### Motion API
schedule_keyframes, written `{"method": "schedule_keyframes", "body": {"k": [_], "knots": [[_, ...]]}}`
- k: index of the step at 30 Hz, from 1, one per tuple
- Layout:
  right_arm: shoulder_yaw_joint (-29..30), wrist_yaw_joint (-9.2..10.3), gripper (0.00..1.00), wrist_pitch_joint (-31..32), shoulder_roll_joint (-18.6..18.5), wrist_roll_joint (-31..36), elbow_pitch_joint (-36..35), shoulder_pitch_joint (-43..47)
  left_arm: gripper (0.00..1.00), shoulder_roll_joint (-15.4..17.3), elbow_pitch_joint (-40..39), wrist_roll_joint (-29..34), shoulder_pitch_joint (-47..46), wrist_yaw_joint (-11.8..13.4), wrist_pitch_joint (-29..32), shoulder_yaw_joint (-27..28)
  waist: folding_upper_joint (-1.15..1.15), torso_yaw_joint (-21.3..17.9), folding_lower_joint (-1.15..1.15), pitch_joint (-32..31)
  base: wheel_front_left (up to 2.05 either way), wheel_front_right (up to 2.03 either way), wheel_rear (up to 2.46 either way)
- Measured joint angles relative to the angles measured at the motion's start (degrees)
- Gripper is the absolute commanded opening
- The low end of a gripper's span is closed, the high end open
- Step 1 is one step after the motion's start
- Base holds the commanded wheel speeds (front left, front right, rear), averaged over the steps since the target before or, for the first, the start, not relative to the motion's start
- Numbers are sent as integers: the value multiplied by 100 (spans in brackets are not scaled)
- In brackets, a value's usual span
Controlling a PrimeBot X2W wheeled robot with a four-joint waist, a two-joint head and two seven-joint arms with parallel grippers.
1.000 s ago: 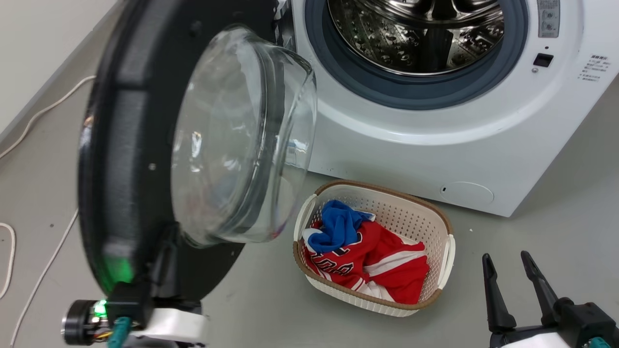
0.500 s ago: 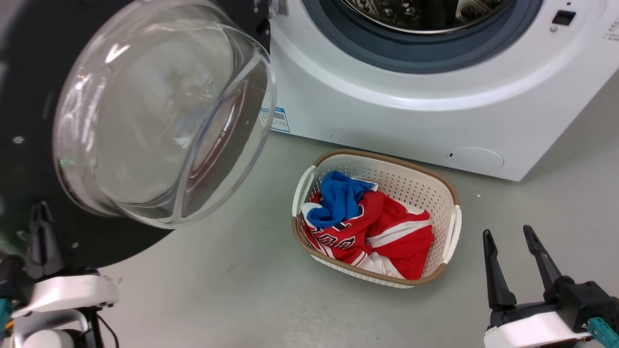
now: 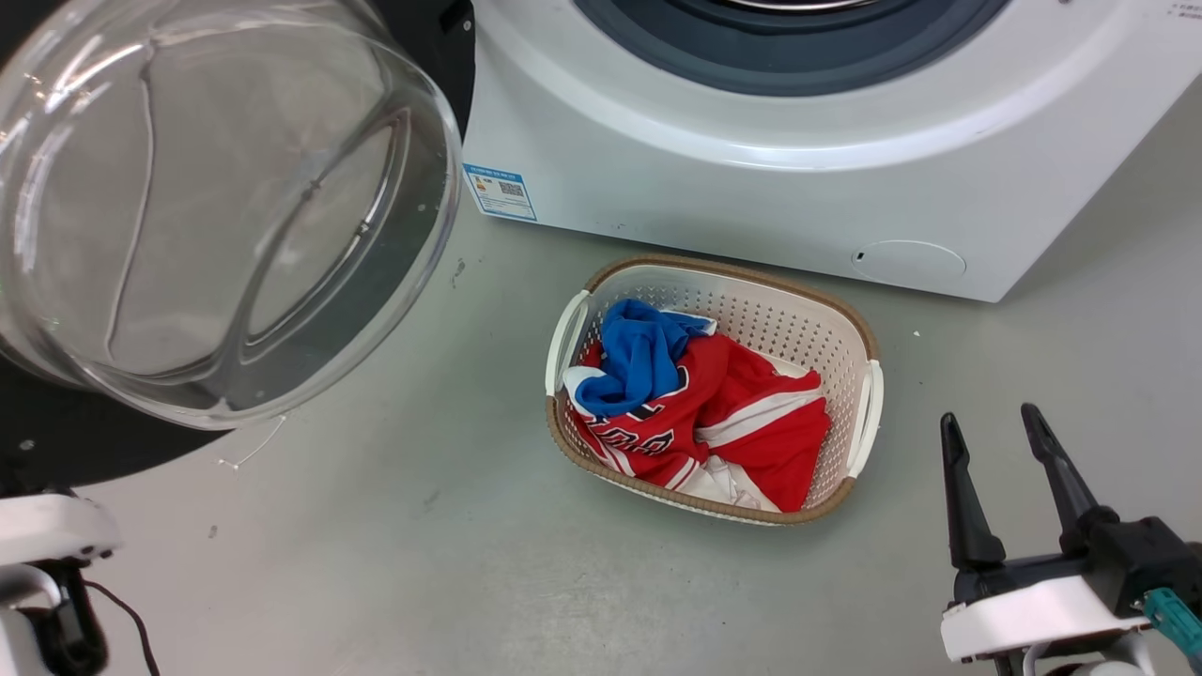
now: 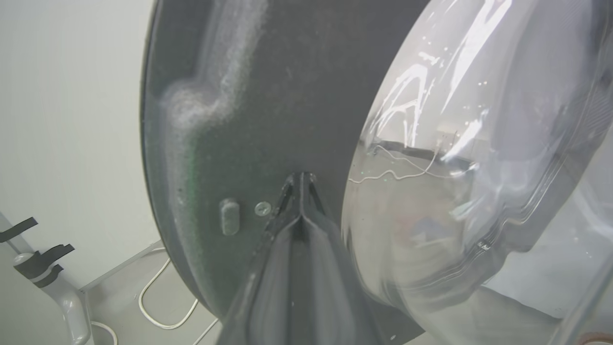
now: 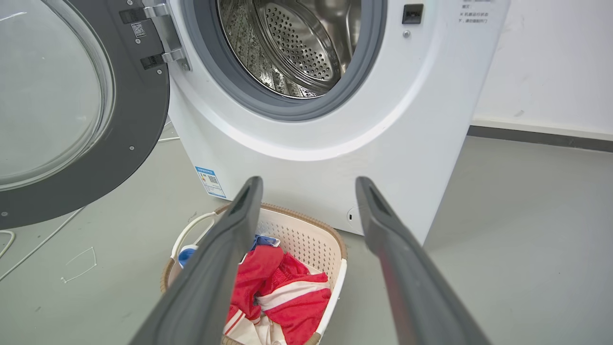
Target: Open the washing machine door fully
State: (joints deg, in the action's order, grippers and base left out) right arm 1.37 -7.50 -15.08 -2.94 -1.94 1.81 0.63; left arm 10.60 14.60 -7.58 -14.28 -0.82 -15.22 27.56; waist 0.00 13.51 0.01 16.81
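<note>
left arm: the left gripper (image 4: 301,184) points at the inner face of the washing machine door (image 5: 139,120). its two dark fingers are pressed together with nothing between them, and the tips lie just beside the glass bowl window (image 3: 216,207); contact with the door cannot be told. right arm: the right gripper (image 3: 991,418) hangs low over the grey floor (image 3: 423,526), fingers upright in the head view, spread apart and empty.

the door stands swung wide to the left of the washing machine (image 3: 732,188), carried on a metal hinge (image 5: 165,33). its frame is a dark round ring with small screws, and the bowl is clear, smooth and bulging. the white cabinet shows a perforated steel drum (image 5: 297,43), a grey rubber gasket (image 5: 287,108), a blue label (image 3: 500,192) and a small round flap (image 3: 906,260).

before the machine, a white perforated basket (image 3: 869,413) with a brown rim holds red clothing (image 3: 751,432) and blue clothing (image 3: 639,352). a white cable (image 4: 158,306) lies on the floor beyond the door.
</note>
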Motion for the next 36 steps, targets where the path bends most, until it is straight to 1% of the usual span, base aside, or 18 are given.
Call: {"method": "schedule_keyframes", "body": {"k": [8,23,31,36], "knots": [[-10,0,100,0,0,43,1,-65,0,245,475,91,-435,-152,-1,381,0,-90,0,90,0,0,0],[-42,0,100,0,0,57,14,-137,0,661,1285,218,-1010,-302,0,670,0,-258,0,176,0,0,0],[-19,0,100,0,0,16,32,-137,0,727,1459,296,-1090,-417,0,754,0,-285,-1,134,0,0,0],[-22,0,100,0,0,-98,55,-133,0,725,1282,398,-950,-475,1,798,0,-310,-1,-20,0,0,0]]}}
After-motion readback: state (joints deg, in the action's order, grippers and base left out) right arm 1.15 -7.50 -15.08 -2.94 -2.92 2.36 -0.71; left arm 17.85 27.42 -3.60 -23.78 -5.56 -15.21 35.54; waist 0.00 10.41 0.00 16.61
